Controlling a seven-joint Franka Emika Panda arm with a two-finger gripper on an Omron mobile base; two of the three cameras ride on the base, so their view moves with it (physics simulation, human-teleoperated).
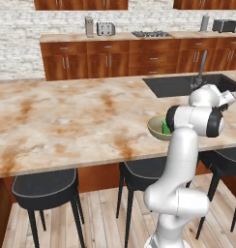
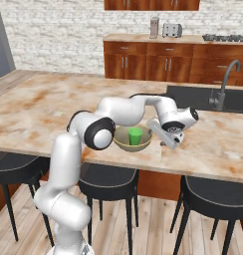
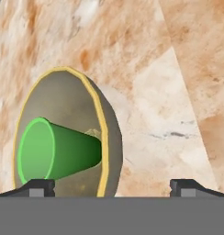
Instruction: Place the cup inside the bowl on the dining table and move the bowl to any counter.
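tool wide open, empty, beside bowl | green cup upright inside | risk: rim grip slips, cup tips

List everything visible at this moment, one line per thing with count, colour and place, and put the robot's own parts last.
Small bright green plastic cup: one, standing upright inside the bowl.
Round olive-tan bowl with yellowish rim: one, on the dining table near its front edge.
Beige-and-rust marbled dining table: one, long island across the middle.
Inset black sink: one, in the table, with a grey tap.
Reddish-brown cabinet counter: one run, along the brick back wall.
Silver toaster: one beside a grey canister, a black microwave further right.
Black stove top: one, on the counter.
Black stools: at least three, under the table's front edge.
White arm's gripper: one, jaws open, just beside the bowl, holding nothing.
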